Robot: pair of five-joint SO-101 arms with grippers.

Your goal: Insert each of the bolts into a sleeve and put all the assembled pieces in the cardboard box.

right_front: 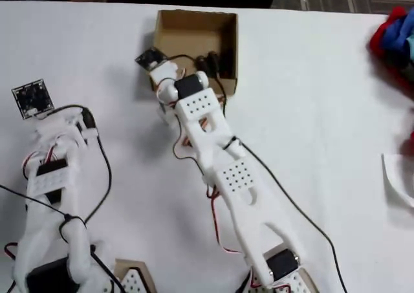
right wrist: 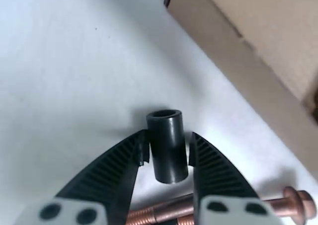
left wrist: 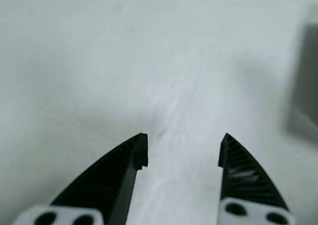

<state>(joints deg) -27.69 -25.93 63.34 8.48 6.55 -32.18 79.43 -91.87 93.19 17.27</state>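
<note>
A black sleeve point(right wrist: 168, 145) stands on the white table beside the cardboard box point(right wrist: 258, 51). My right gripper point(right wrist: 168, 134) is shut on the sleeve, one finger against each side. Two copper bolts point(right wrist: 290, 205) lie on the table just beside the sleeve, partly hidden by the fingers. From above, the right arm point(right_front: 200, 112) stretches to the near left corner of the cardboard box point(right_front: 194, 15) and covers its own gripper and the parts. My left gripper point(left wrist: 183, 148) hangs open over bare table with nothing between its fingers; the left arm point(right_front: 52, 176) sits at the table's left.
A pile of coloured cloth point(right_front: 394, 37) lies at the far right edge, with a white curved object point(right_front: 398, 176) below it. Cables trail from both arms. A dark blurred shape point(left wrist: 305, 81) shows at the edge of the left wrist view.
</note>
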